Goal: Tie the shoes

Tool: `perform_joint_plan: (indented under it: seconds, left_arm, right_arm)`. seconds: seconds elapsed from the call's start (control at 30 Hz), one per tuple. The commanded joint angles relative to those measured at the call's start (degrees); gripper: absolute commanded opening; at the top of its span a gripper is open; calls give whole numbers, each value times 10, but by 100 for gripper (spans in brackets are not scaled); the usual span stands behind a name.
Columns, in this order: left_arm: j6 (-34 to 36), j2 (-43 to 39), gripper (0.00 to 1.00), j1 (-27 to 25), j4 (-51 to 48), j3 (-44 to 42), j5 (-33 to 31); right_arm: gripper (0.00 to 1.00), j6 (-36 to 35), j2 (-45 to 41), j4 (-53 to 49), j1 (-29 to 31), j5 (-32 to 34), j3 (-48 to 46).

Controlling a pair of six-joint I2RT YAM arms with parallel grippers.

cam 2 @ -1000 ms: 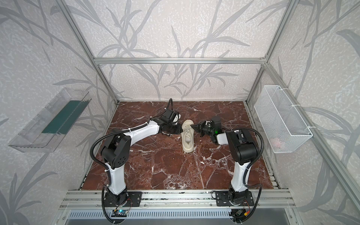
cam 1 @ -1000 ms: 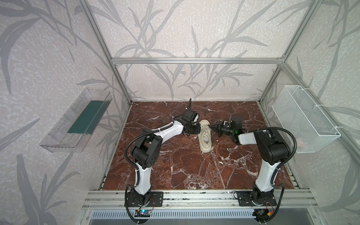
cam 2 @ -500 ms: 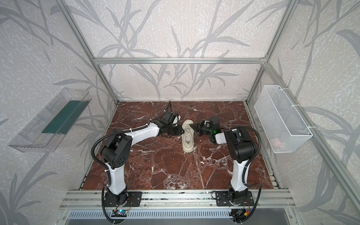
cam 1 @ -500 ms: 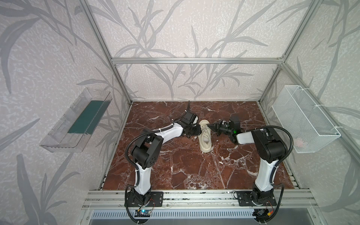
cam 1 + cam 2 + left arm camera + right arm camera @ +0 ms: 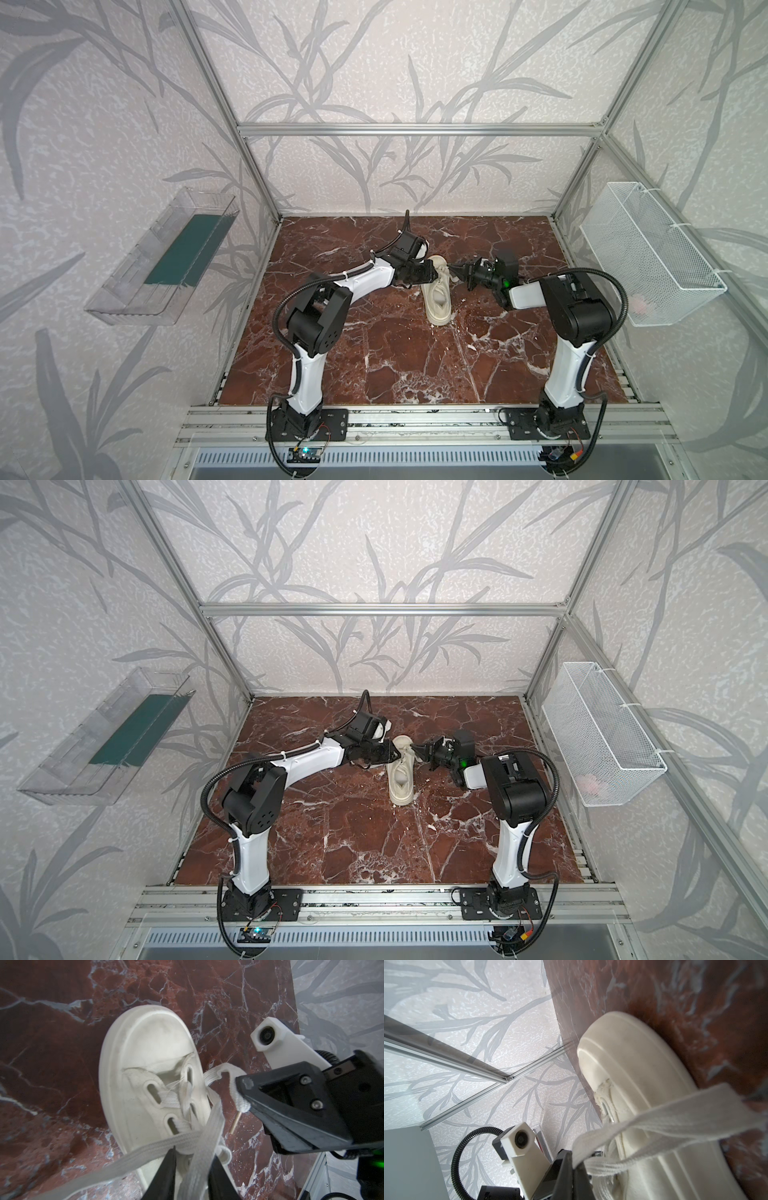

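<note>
Cream sneaker sits mid-floor on the red marble table, toe toward the back wall, 1 arm at each side. At the lace end, right gripper is pressed together on 1 of the laces, with the metal aglet poking out below. Opposite, left gripper has its 2 fingers partly apart, a flat strand between them; cannot tell if it pinches.

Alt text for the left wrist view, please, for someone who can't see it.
A cream sneaker sits toe-first on a red marble table, its flat laces untied. The black right pincer is shut on one lace near its tip; another strand runs between the fingers of the left pincer in the foreground.
</note>
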Motion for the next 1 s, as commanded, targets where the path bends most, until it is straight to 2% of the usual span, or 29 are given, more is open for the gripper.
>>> perform_joint_plan:
  seconds: [0.0,0.2,0.33,0.6,0.73,0.97]
  left_arm:
    - [0,17,29,-9,-4,29,17]
    - [3,14,29,-10,-8,34,11]
    - [14,1,33,-8,-21,28,-8]
    - [35,-21,41,1,-44,25,-30]
    - [45,-31,41,3,-57,26,-44]
    - [52,-59,46,5,-59,22,-54]
  right_arm:
    - [0,9,-4,34,-7,-2,-16]
    - [0,22,8,64,-8,4,-33]
    - [0,32,12,82,-8,9,-45]
    - [0,-6,-9,35,-9,11,-56]
    - [0,-23,-15,9,-2,8,-57]
    - [0,-30,1,8,16,3,-43]
